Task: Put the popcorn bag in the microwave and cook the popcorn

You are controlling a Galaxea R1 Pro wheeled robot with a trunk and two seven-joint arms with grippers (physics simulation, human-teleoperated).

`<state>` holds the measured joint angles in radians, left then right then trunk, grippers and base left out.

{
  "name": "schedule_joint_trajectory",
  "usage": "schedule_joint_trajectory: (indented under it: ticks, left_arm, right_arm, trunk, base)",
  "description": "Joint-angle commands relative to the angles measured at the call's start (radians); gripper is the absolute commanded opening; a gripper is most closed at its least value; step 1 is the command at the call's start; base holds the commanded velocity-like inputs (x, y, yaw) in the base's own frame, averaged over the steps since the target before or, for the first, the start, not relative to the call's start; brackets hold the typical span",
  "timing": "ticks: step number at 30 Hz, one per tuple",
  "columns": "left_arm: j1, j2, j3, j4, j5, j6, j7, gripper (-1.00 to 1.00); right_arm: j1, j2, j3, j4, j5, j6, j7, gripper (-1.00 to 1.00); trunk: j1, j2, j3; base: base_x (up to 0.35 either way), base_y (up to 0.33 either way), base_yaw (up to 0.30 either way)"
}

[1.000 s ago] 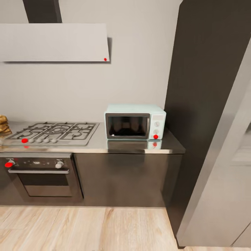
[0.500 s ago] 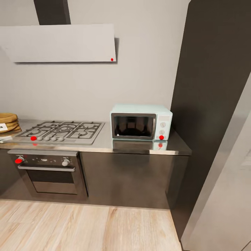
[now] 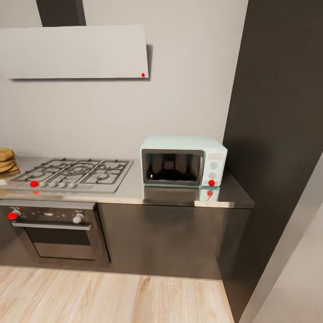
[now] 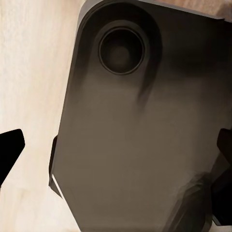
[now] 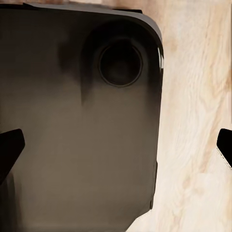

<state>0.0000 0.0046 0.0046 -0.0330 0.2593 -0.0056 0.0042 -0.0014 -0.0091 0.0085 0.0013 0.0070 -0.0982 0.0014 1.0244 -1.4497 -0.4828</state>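
The pale mint-blue microwave [image 3: 183, 161] stands on the steel countertop [image 3: 170, 196] near its right end, with its dark glass door closed. At the picture's left edge a mustard-tan slice of the popcorn bag [image 3: 6, 160] sits on the countertop, mostly cut off. No popcorn can be seen. In the left wrist view my left gripper [image 4: 116, 152] is open, its black fingertips [image 4: 9, 150] far apart over my own dark base [image 4: 135, 145]. In the right wrist view my right gripper [image 5: 116, 145] is open too, above the base [image 5: 72, 135] and the wood floor [image 5: 193, 121].
A gas hob [image 3: 72, 172] lies left of the microwave, with a black built-in oven [image 3: 54, 231] below it and a grey hood [image 3: 74, 51] above. A tall dark cabinet [image 3: 278, 134] walls off the right. Wood floor [image 3: 112, 296] lies in front.
The head camera has moved: the whole picture shifted, the microwave looks slightly larger, and the popcorn bag has slid further toward the left edge. Nothing on the countertop has moved itself.
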Motion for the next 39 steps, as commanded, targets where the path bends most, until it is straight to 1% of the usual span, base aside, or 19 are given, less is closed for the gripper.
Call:
schedule_joint_trajectory:
  ticks: [1,8,12,17,26,28,30,32,33,34,35,37,38,39]
  left_arm:
    - [0.000,0.000,0.000,-0.001,0.005,0.000,0.000,1.00]
    - [0.000,0.000,0.000,-0.001,0.005,-0.001,0.000,1.00]
    - [0.000,0.000,0.000,-0.001,0.005,-0.001,0.000,1.00]
    - [0.000,0.000,0.000,-0.001,0.005,-0.001,0.000,1.00]
    - [0.000,0.000,0.001,-0.001,0.005,-0.001,0.002,1.00]
    - [0.000,-0.001,0.002,-0.001,0.005,-0.001,0.002,1.00]
    - [0.000,-0.001,0.003,-0.001,0.005,-0.001,0.002,1.00]
    - [0.000,-0.001,0.003,-0.001,0.005,-0.001,0.003,1.00]
    - [0.000,-0.001,0.003,-0.001,0.005,-0.001,0.003,1.00]
    - [0.000,-0.001,0.003,-0.001,0.005,-0.001,0.003,1.00]
    - [0.000,-0.001,0.003,-0.001,0.005,-0.001,0.003,1.00]
    - [0.000,0.000,0.003,-0.001,0.005,-0.001,0.003,1.00]
    - [0.000,0.000,0.003,-0.001,0.005,-0.001,0.003,1.00]
    - [0.000,0.000,0.003,-0.001,0.005,-0.001,0.003,1.00]
  right_arm:
    - [0.000,0.000,0.001,0.000,0.001,-0.003,0.000,1.00]
    - [0.000,-0.002,0.001,0.000,0.001,-0.003,0.000,1.00]
    - [0.000,-0.002,0.000,0.000,0.001,-0.003,0.000,1.00]
    - [0.000,-0.003,0.000,0.000,0.001,-0.003,-0.001,1.00]
    - [0.000,-0.002,0.003,-0.001,0.004,-0.001,-0.003,1.00]
    - [0.000,-0.003,0.000,-0.005,0.004,0.000,-0.003,1.00]
    - [0.000,-0.004,-0.002,-0.031,0.004,0.007,-0.001,1.00]
    - [0.000,0.001,-0.002,-0.104,0.007,0.018,0.003,1.00]
    - [0.000,0.002,-0.002,-0.154,0.008,0.036,0.004,1.00]
    - [0.000,0.002,-0.002,-0.260,0.008,0.088,0.004,1.00]
    - [0.000,0.002,-0.002,-0.323,0.009,0.125,0.004,1.00]
    - [0.000,0.003,-0.002,-0.534,0.009,0.279,0.005,1.00]
    - [0.000,0.004,-0.002,-0.607,0.009,0.333,0.004,1.00]
    - [0.000,0.004,-0.002,-0.714,0.009,0.404,0.004,1.00]
  trunk:
    - [0.001,0.000,-0.001]
    - [0.001,0.000,-0.001]
    - [0.001,0.000,-0.001]
    - [0.001,0.000,-0.001]
    - [0.001,0.000,-0.001]
    - [0.001,0.000,-0.001]
    - [0.001,0.000,-0.001]
    - [0.001,0.000,-0.001]
    - [0.001,0.000,-0.001]
    - [0.001,0.000,-0.001]
    - [0.001,0.000,-0.001]
    - [0.001,0.000,-0.001]
    - [0.001,0.000,-0.001]
    - [0.001,0.000,-0.001]
  base:
    - [0.316,0.000,0.000]
    - [0.303,0.000,0.000]
    - [0.188,0.000,0.000]
    - [0.095,0.000,0.000]
    - [0.008,0.000,0.000]
    - [0.000,0.000,0.000]
    - [0.000,0.000,0.000]
    - [0.000,0.000,0.000]
    - [0.000,0.000,0.000]
    - [0.000,0.000,0.000]
    - [0.000,0.000,0.000]
    - [0.000,0.000,0.000]
    - [0.000,0.000,0.000]
    - [0.000,0.000,0.000]
